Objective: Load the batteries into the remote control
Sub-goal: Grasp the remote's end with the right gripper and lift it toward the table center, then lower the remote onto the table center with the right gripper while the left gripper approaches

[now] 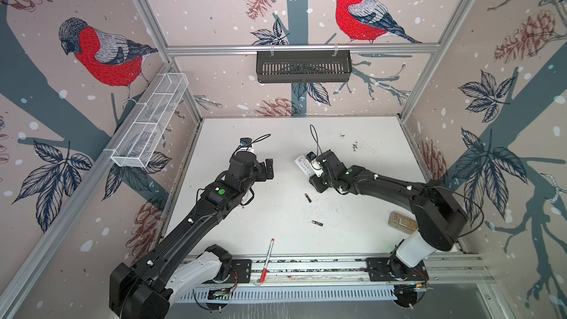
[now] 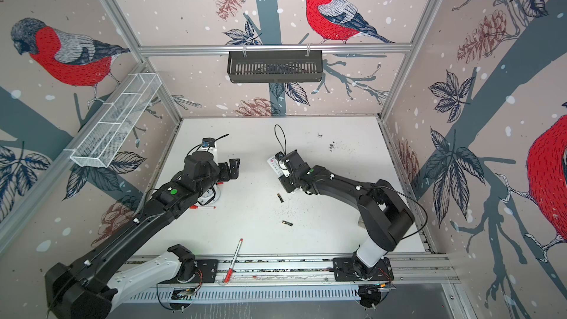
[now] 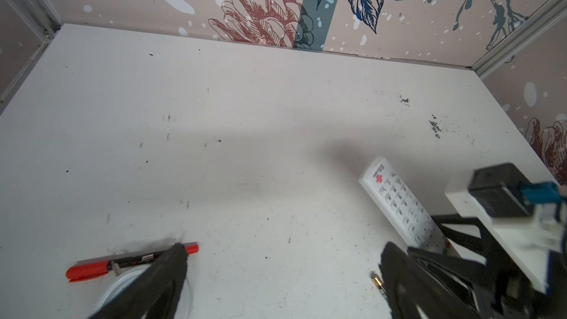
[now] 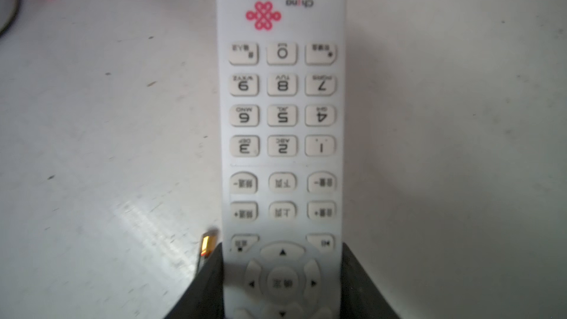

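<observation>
The white remote control (image 1: pixel 302 164) (image 2: pixel 274 165) (image 4: pixel 280 118) is held up off the table, button side up, near the table's middle. My right gripper (image 1: pixel 316 180) (image 4: pixel 282 250) is shut on its navigation-pad end, one finger pressed against each long edge. Two batteries lie loose on the table. One battery (image 1: pixel 308 198) (image 2: pixel 280 197) (image 4: pixel 207 245) sits just beside the right gripper's finger. The other battery (image 1: pixel 317 223) (image 2: pixel 287 223) is nearer the front. My left gripper (image 1: pixel 266 170) (image 2: pixel 231 169) (image 3: pixel 283 253) hovers wide open and holds nothing, left of the remote (image 3: pixel 399 207).
A red-and-white pen (image 1: pixel 267 260) lies across the front rail. A red marker (image 2: pixel 202 207) (image 3: pixel 129 262) and a round white clock (image 2: pixel 210 194) sit under the left arm. A brown block (image 1: pixel 402 220) stands by the right arm's base. Baskets (image 1: pixel 303 65) (image 1: pixel 150 121) hang on the walls.
</observation>
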`<state>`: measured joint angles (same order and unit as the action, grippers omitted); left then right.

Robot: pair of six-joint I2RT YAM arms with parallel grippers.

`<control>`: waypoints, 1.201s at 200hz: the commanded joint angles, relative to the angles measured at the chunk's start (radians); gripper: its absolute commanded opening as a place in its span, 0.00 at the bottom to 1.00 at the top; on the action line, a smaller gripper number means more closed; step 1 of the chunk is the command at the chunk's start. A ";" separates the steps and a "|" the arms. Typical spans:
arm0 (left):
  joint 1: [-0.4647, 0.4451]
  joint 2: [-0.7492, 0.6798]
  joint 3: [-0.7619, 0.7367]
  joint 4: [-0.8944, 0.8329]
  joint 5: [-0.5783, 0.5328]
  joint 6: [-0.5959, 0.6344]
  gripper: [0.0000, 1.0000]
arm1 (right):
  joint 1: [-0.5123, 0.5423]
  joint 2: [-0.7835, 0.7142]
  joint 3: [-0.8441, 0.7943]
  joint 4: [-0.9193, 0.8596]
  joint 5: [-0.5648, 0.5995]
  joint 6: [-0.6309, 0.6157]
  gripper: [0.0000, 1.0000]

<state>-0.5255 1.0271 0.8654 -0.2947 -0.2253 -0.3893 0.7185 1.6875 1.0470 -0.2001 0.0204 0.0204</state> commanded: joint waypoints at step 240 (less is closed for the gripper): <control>0.073 0.646 0.254 0.524 0.398 -0.038 0.97 | -0.157 0.068 -0.114 0.040 0.011 0.083 0.87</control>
<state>-0.4538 1.6146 1.0790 0.1410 0.1081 -0.4297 0.5869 1.7794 0.9630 -0.1547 -0.0208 0.0231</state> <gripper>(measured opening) 0.976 0.868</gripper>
